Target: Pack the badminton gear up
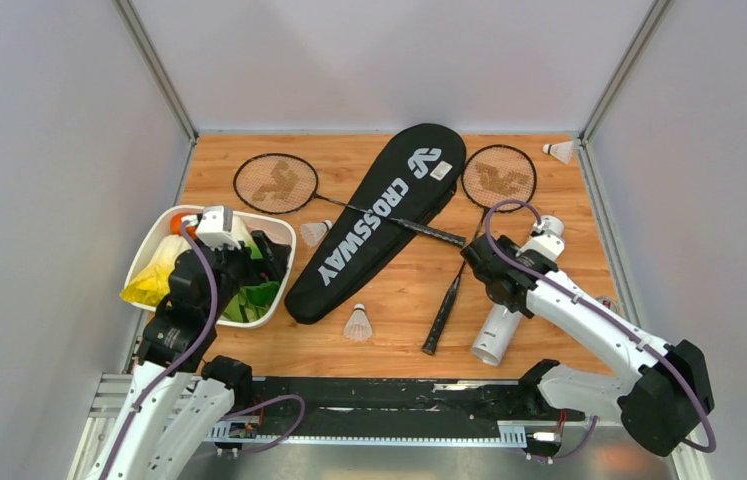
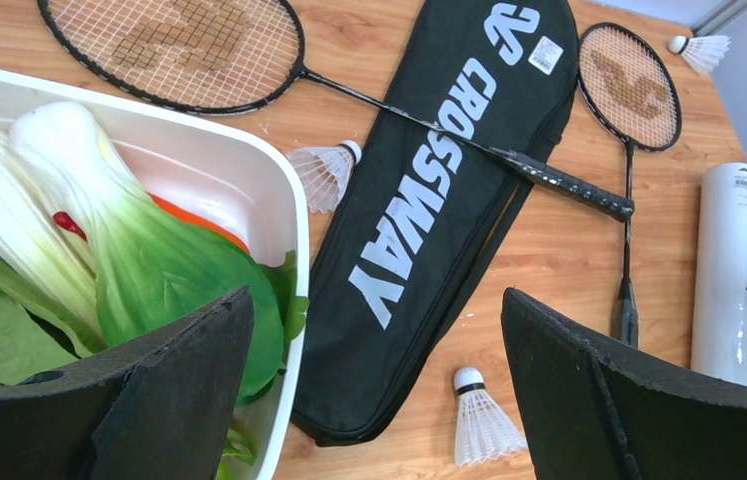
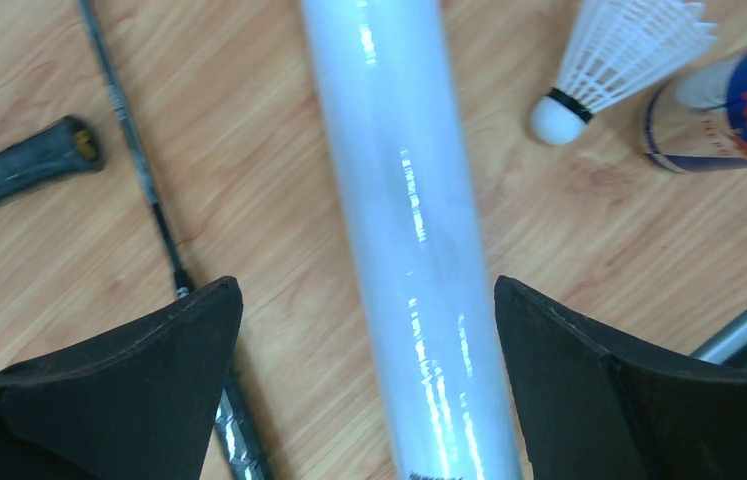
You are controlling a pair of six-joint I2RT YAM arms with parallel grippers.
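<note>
Badminton gear lies loose on the table [image 1: 399, 300]: bag [image 1: 379, 225] slanted at centre, left racket [image 1: 276, 184] with its handle across the bag, right racket [image 1: 498, 177] beside it, tube [image 1: 494, 340] at the near right. A left shuttlecock [image 1: 315, 232] lies just beside the bag, a near shuttlecock [image 1: 356, 324] below it, a far shuttlecock [image 1: 559, 151] in the back right corner. The left arm is folded over the tray [image 2: 179, 160], left gripper [image 2: 377, 295] tilted toward the bag, jaws wide apart, holding nothing. The right arm reaches forward and left, right gripper [image 3: 367, 282] pointing down above the tube, jaws spread either side of it, not touching.
</note>
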